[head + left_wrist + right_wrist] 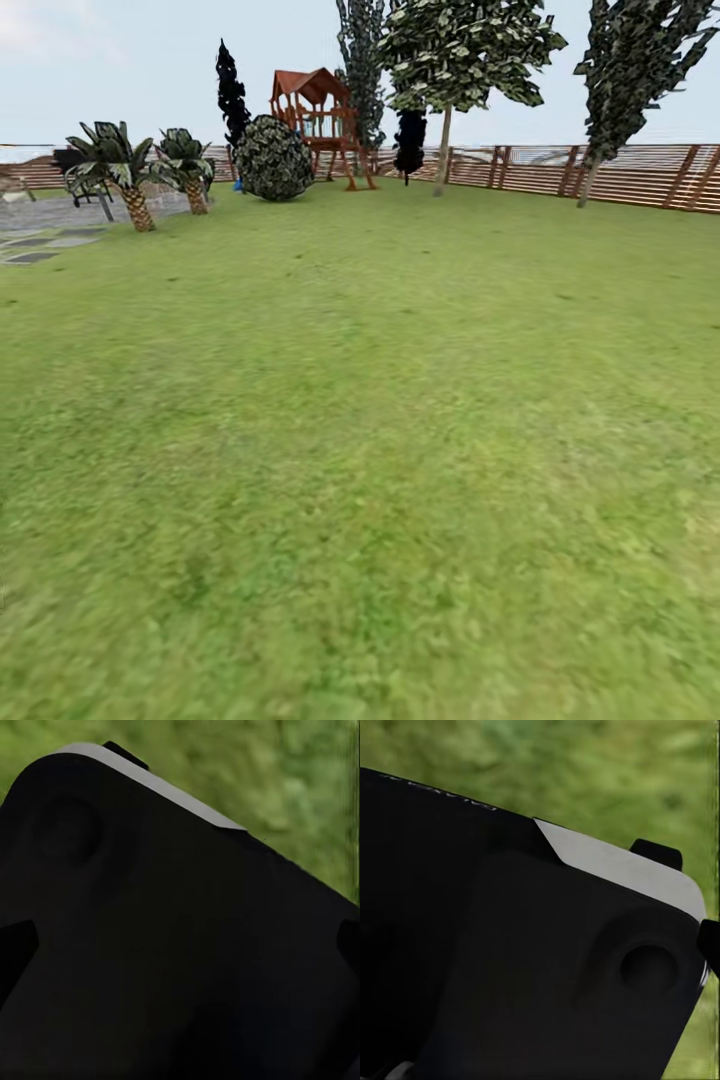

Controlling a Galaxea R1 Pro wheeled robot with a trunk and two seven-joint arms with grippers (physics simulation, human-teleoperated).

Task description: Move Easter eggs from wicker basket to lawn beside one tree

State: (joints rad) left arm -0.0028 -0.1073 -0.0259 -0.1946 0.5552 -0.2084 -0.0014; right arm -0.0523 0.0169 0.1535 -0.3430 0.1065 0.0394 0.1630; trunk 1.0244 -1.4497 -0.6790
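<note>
Both wrist cameras look onto the robot's own black body. In the left wrist view a dark housing (165, 945) with a pale grey edge strip covers most of the frame, and blurred green grass shows past it; the left claw's fingers cannot be made out, so whether they are apart or together cannot be told. The right wrist view is much the same — a black housing (532, 967) with a light grey band and a round recess, green blur beyond it — and the right claw's state cannot be told either.

From the head camera the lawn (380, 470) spreads wide and bright green from the near edge to the fence (640, 175), a brown slatted run along the garden's far side. A tree (443, 150) with a straight pale trunk and speckled foliage stands at the lawn's far edge, just before the fence. A second, leaning tree (590, 180) stands further right by the fence. Left of the first tree is a wooden play tower (320, 120) with a red-brown roof, and a round dark bush (274, 158) beside it. Two palms (135, 200) stand at the lawn's far left corner — next to grey paving (50, 225). A thin black-leaved tree (232, 95) rises behind the bush.
</note>
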